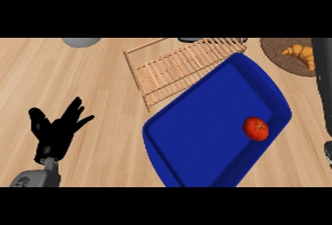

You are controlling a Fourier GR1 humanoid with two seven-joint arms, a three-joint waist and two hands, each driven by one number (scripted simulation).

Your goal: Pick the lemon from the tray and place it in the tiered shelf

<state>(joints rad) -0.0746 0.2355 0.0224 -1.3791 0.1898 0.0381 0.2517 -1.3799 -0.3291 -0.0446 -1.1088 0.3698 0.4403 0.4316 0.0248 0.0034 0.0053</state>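
At the far left the left hand [57, 127] rests low over the wooden counter [97, 79], fingers straight and spread, pointing up the view, holding nothing. Above it, at the top edge, sits part of a grey round object [81, 41]. Toward the middle lies a wooden slatted shelf [172, 66], and the long upper-left rim of the blue tray [201, 132] overlaps it. The tray lies at a slant from the lower middle to the upper right. The task's fruit, which looks like a red round fruit [256, 128] rather than a lemon, lies on the tray's floor near its right rim, well apart from the left hand, with most of the tray between them. At the upper right a croissant [301, 55] lies on a brown woven mat [282, 61]. A dark shape [322, 79] runs along the right edge; it may be the right arm, but that cannot be told.
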